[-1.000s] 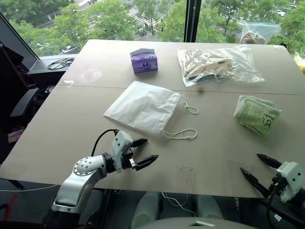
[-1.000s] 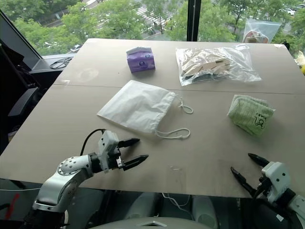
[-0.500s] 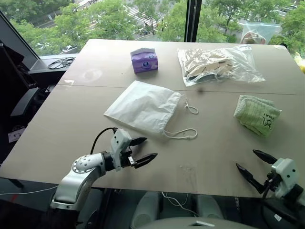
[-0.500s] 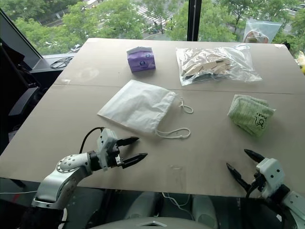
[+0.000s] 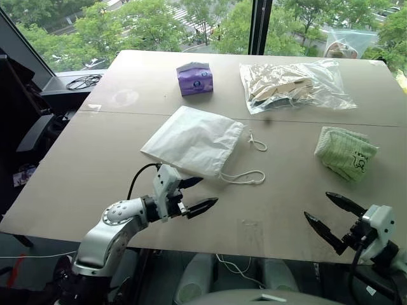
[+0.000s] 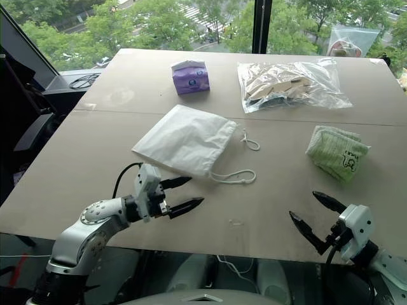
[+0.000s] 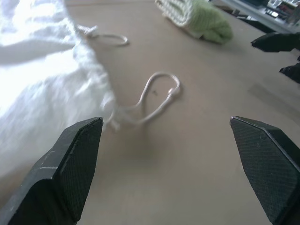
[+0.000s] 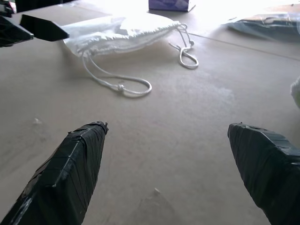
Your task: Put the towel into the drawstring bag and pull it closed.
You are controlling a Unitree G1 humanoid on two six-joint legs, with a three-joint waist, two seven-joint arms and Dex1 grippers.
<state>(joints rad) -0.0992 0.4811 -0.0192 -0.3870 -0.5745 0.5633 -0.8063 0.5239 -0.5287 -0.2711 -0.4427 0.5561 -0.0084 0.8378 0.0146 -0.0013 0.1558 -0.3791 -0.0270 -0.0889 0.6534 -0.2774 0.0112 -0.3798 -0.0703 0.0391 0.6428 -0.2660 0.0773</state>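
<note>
A white drawstring bag (image 5: pixel 194 141) lies flat mid-table, its mouth and looped cords (image 5: pixel 245 178) facing right. The folded pale green towel (image 5: pixel 346 152) with a dark mark rests at the right. My left gripper (image 5: pixel 198 194) hovers open just in front of the bag's near corner, pointing at the cords (image 7: pixel 154 96). My right gripper (image 5: pixel 332 215) stands open near the table's front right edge, in front of the towel and apart from it. The bag (image 8: pixel 119 32) and cords also show past the right gripper's fingers. Both grippers hold nothing.
A purple tissue pack (image 5: pixel 194 78) and a clear plastic bag of beige pieces (image 5: pixel 294 84) sit at the far side of the table (image 5: pixel 95 165). Another plastic bag (image 5: pixel 346 43) is at the far right corner. Black cables (image 5: pixel 81 83) lie left of the table.
Both grippers have risen a little. The left one moved toward the bag's cords and the right one moved left along the front edge. Both stayed open.
</note>
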